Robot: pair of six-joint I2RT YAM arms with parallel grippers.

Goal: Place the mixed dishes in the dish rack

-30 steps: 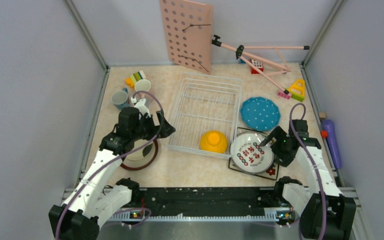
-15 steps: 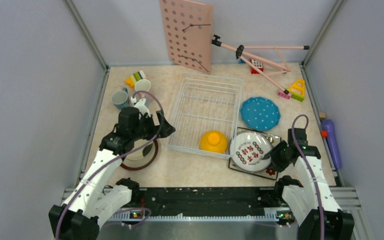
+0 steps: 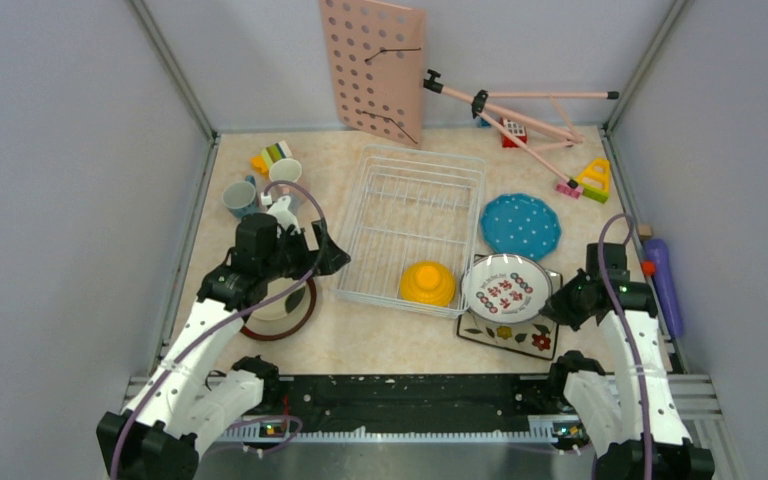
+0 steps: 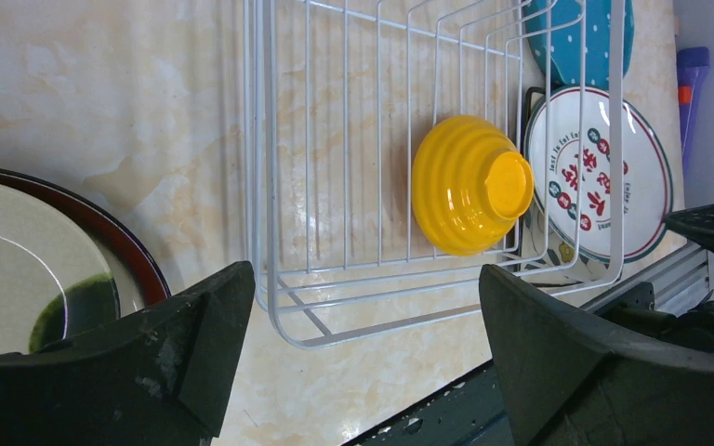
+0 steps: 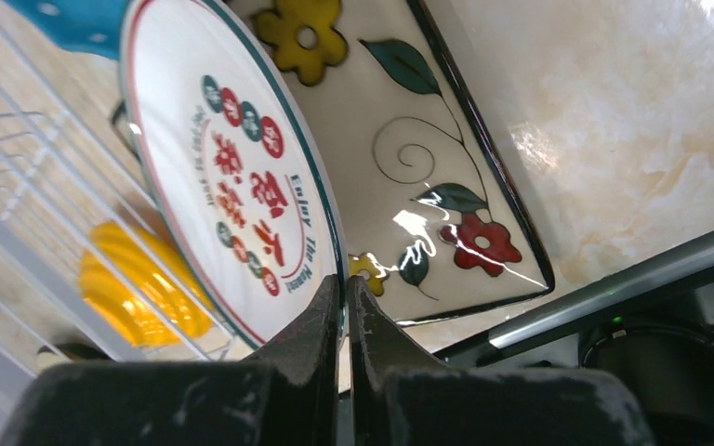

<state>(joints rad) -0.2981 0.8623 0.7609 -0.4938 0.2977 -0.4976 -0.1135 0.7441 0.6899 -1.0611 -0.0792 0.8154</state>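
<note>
right pincer [image 5: 342, 288] clamped on the round white patterned plate [image 5: 232, 195], square flowered plate [image 5: 409, 177] just under it, left pincer [image 4: 364, 283] wide open with the dish rack [image 4: 379, 186] right ahead.

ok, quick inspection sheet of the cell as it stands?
Surface: marbled beige table; no spills seen.
Job's things: yellow bowl upside down in rack; white plate held tilted over square plate; dotted plate right of rack; brown-rimmed plate left of rack; teal mug, pink mug far left.
Clutter: toy blocks, pegboard, pink stand at back.
Grippers: left gripper open, empty; right gripper shut on white plate's rim.
Cables: purple cables loop free; no snag seen.
Surroundings: grey walls; purple toy by the right one.
</note>
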